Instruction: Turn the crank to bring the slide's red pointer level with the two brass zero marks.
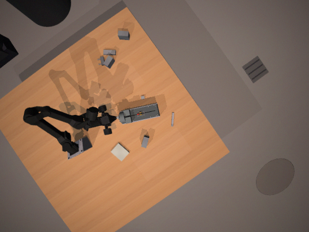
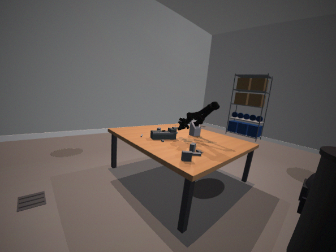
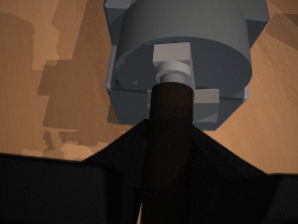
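Note:
The grey machine (image 1: 150, 114) (image 2: 163, 136) lies on the table, its rounded crank end towards the arm. Its slide's red pointer (image 1: 138, 114) is small in the top view, close to the yellow brass marks (image 1: 140, 113) and seemingly slightly to their crank-end side; exact level cannot be told. My gripper (image 1: 117, 118) (image 3: 165, 129) is shut on the dark brown crank handle (image 3: 171, 102), at the machine's crank end. In the wrist view the handle joins a light grey crank arm (image 3: 172, 52) in front of the round housing (image 3: 182, 22). The fingers and handle hide part of the crank. The pointer is outside the wrist view.
A small grey cube (image 1: 142, 97) (image 2: 162, 140) and a thin strip (image 1: 172, 119) (image 2: 141, 135) lie near the machine. A grey block (image 1: 145, 142) and a cream block (image 1: 119, 152) lie on its other side. Several grey pieces, including a block (image 1: 123, 34) (image 2: 186, 156), stand farther off.

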You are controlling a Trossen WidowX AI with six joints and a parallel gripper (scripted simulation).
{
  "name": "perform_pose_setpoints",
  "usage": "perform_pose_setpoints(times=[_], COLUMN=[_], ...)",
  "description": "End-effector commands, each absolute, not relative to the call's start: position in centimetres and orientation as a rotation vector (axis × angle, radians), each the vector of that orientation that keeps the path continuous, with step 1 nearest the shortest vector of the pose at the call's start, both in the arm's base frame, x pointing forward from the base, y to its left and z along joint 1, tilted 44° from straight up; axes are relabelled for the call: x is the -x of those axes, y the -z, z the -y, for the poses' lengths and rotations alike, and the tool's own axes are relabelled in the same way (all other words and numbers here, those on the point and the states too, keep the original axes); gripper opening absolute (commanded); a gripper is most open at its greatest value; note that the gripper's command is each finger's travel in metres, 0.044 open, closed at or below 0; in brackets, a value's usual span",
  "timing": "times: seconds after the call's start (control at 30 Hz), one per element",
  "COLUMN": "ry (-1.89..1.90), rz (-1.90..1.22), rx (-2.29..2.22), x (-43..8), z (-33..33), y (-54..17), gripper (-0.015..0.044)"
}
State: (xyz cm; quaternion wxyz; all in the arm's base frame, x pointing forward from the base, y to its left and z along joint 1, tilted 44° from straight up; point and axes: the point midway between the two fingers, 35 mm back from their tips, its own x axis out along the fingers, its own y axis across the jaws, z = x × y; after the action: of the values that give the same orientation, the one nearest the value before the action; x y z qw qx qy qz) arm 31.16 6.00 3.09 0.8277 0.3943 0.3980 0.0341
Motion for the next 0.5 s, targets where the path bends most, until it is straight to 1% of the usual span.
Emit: perform_pose_setpoints(times=[0.0,0.47], ry=[-0.052,-0.052], rz=[-0.841,-0.841], rx=[-0.835,-0.835], x=[-30.88,-30.70], z=[-5.22,-4.92], y=[-2.62,-2.06], gripper=[0.0000,0.0000])
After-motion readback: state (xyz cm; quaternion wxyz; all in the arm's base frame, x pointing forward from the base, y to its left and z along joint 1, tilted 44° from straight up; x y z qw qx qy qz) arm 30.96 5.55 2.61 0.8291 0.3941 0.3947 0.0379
